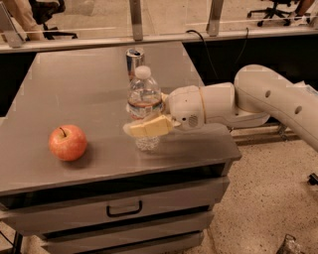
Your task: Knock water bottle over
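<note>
Saw the water bottle [144, 94] upright on the table [74, 89], toward the front and a little right of the middle, with a white cap [142, 72] on top and a red-and-white label band around the clear ribbed body. Found the pincer [145, 121] right at the bottle, reaching in low from the right, its pale yellow end crossing in front of the bottle's lower half and hiding a strip of it. Could not tell clenched from released, nor touching from just clear of the plastic. Traced the pincer back to a rounded white wrist housing [191, 106] just right of the bottle, then to a thick white arm [268, 96] running off past the table's right edge. Spotted a blue-and-silver can [134, 57] upright directly behind the bottle, nearer the far edge, partly hidden by the bottle's neck and cap; could not judge touching or apart. Noted a red apple [68, 142] with a short stem on the left front part of the table, well apart from both bottle and pincer. Saw drawers under the tabletop, the top one with a dark handle [124, 208]. Beyond the table, made out a metal rail with three posts, a black cable [198, 37] and an office chair [273, 10].
</note>
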`<state>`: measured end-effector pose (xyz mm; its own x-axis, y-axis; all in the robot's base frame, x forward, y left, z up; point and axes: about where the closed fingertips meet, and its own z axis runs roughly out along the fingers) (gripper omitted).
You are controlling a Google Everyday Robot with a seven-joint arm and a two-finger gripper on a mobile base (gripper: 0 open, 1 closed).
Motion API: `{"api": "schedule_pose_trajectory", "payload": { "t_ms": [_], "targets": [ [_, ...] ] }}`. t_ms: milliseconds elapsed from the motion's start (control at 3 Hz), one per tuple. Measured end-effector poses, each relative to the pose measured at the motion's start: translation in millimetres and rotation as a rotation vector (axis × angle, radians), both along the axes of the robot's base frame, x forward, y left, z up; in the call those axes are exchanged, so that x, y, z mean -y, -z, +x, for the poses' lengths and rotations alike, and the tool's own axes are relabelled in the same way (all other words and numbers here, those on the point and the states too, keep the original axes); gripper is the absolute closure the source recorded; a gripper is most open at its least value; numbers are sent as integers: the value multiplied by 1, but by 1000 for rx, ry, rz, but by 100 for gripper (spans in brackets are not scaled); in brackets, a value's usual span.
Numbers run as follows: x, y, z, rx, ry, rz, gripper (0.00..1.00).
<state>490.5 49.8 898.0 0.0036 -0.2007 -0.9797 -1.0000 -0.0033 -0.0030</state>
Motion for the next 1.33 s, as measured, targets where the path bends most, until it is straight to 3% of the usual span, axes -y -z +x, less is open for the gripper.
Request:
{"api": "schedule_pose_trajectory", "payload": {
  "t_ms": [333,667,1333],
  "targets": [
    [25,-5,21,36,11,-137,100],
    [49,-1,42,111,5,-338,100],
    [84,-5,60,255,-9,-602,100]
  ]
}}
